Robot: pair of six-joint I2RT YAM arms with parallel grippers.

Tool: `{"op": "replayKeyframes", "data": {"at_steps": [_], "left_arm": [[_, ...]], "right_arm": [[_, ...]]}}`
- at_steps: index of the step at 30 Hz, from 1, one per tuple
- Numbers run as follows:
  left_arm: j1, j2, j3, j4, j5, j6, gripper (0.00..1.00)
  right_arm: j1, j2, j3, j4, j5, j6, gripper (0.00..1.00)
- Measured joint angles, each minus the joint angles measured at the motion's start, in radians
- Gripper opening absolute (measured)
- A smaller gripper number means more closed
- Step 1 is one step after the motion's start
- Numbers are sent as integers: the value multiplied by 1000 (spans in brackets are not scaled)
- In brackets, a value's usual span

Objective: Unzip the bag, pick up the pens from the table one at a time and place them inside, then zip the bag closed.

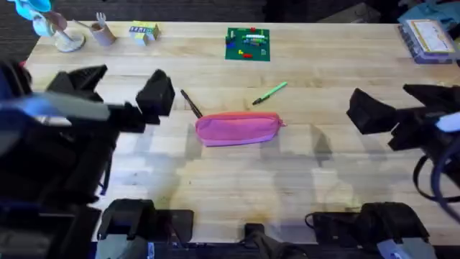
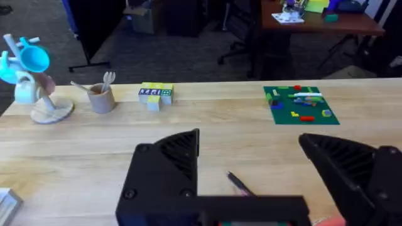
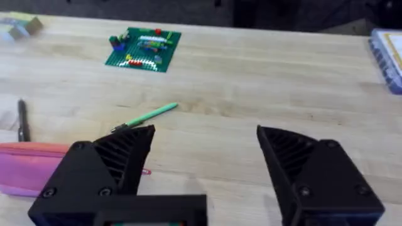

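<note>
Starting out: left end effector (image 1: 154, 93) hovers wide beside the black pen (image 1: 191, 103); the bag (image 1: 238, 128) lies zipped mid-counter (image 1: 237, 194), green pen (image 1: 269, 92) behind it; right end effector (image 1: 370, 111) wide. Unzipping, loading and closing all remain, I judge.

Overhead looks down, forward across table (image 1: 237, 180); both wrist cameras sit low, facing outward (sharing green board (image 2: 300, 105)).

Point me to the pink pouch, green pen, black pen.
pink pouch (image 1: 237, 129), overhead view, middle of its side.
green pen (image 3: 146, 117), right wrist view, mid-barrel.
black pen (image 1: 192, 104), overhead view, mid-shaft.
</note>
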Motion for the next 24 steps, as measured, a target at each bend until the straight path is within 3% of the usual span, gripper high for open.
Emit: {"op": "replayKeyframes", "data": {"at_steps": [8, 15, 24], "left_arm": [[0, 239, 181, -3, 38, 0, 993], [0, 414, 352, -98, 59, 0, 993], [0, 565, 513, -175, 70, 0, 993]], "right_arm": [[2, 186, 160, -98, -36, 0, 998], [2, 292, 282, -208, -40, 0, 997], [2, 375, 352, -250, -40, 0, 998]]}}
